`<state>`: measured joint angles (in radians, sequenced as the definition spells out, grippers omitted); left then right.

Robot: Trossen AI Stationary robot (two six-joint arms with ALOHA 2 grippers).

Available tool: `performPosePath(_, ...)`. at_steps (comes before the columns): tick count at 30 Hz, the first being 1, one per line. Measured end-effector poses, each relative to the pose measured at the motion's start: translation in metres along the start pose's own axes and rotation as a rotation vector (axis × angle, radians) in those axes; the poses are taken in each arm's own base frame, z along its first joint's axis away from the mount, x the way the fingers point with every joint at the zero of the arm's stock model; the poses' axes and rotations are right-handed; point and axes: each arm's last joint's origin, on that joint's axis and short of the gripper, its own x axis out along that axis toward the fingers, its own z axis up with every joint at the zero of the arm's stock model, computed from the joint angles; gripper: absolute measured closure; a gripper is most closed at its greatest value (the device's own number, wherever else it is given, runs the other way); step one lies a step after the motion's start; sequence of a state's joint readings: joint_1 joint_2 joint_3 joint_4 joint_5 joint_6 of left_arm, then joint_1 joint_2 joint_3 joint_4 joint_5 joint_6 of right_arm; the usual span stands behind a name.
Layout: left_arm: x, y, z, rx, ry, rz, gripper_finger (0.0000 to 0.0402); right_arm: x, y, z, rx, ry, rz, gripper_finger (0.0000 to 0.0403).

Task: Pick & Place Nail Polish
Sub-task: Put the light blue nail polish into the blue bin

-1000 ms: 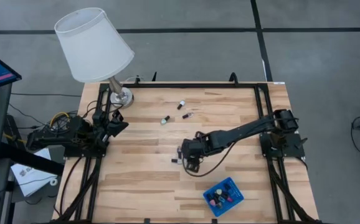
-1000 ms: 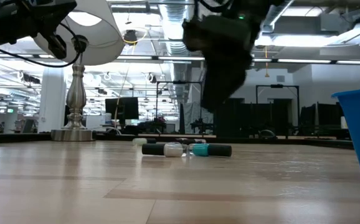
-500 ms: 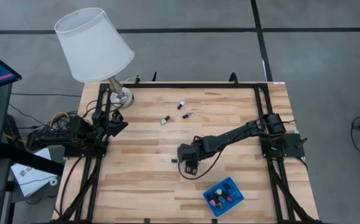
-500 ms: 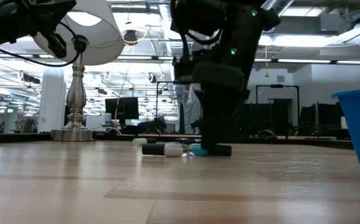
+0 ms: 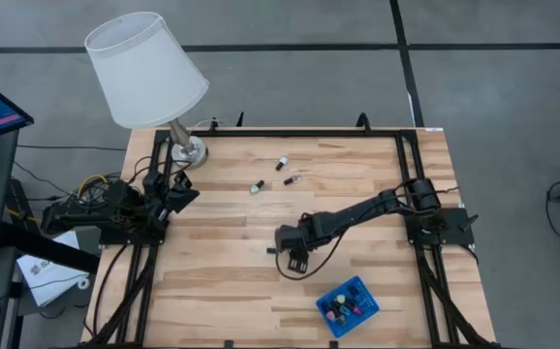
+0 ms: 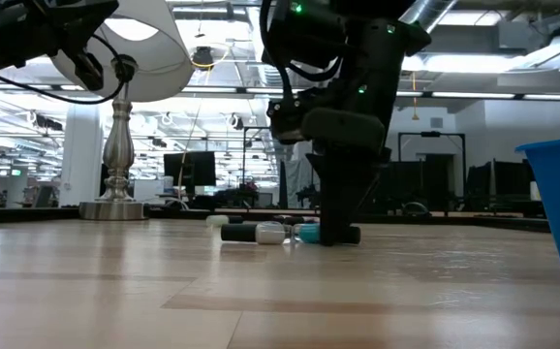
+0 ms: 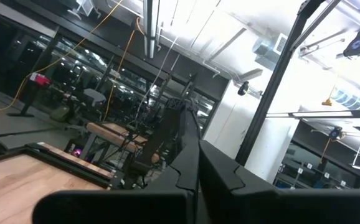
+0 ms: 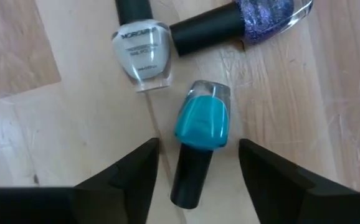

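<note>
From above, your right gripper (image 5: 290,260) is low over the middle of the wooden surface (image 5: 222,291), just by a small cluster of nail polish; three more bottles (image 5: 282,163) lie scattered toward the lamp (image 5: 144,68), and several already sit in the blue tray (image 5: 348,306) at the near edge. Your left gripper (image 5: 185,194) waits by the lamp base, raised, fingers together and empty.

At table height, the right gripper is down at the surface over the lying bottles; the white bottle (image 6: 270,233) shows beside it.

The left wrist camera looks only across the room: ceiling lights, cables, stands and a strip of the surface's far edge.

In the right wrist view, your fingers (image 8: 127,171) stand apart on either side of the teal bottle (image 8: 200,132), not touching it. It lies flat, its dark cap pointing back between the fingers. The white bottle (image 8: 141,53) and a purple glitter bottle (image 8: 264,15) lie just beyond it, very near.

The risks, as I judge them: the bottle lies slightly skewed to your fingers, so closing may roll or twist it out. Catching only the smooth cap could let it slip. Pushing forward would knock the two neighbours away.

The surface is pale butcher-block in a dark frame; the room beyond is an open workshop with grey floor.
</note>
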<state>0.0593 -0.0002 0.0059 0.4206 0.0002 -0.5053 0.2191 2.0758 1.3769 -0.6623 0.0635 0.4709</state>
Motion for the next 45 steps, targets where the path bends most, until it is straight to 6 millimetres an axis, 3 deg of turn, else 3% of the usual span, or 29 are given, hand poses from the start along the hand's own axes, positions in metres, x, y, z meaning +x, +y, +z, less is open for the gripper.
performPosePath(8, 0.000, 0.000, 0.000, 0.000, 0.000, 0.000, 0.0401, 0.001, -0.003, -0.001, 0.028, 0.022, 0.000, 0.0283)
performPosePath(18, 0.000, 0.000, 0.000, 0.000, 0.000, 0.000, 0.0401, 0.001, -0.003, -0.002, 0.054, 0.047, 0.011, 0.0354)
performPosePath(24, 0.000, 0.000, 0.000, 0.000, 0.000, 0.000, 0.0401, -0.017, 0.000, 0.007, 0.036, 0.025, 0.034, 0.0357)
performPosePath(33, 0.000, 0.000, 0.000, 0.000, -0.001, 0.000, 0.0401, -0.133, -0.015, 0.020, 0.090, -0.328, 0.064, 0.0357)
performPosePath(37, 0.000, 0.000, 0.000, 0.000, 0.000, 0.000, 0.0401, -0.201, -0.021, 0.014, 0.132, -0.562, 0.110, 0.0357)
performPosePath(45, 0.000, 0.000, 0.000, 0.000, 0.000, 0.000, 0.0401, -0.301, -0.033, -0.010, 0.176, -1.002, 0.161, 0.0357)
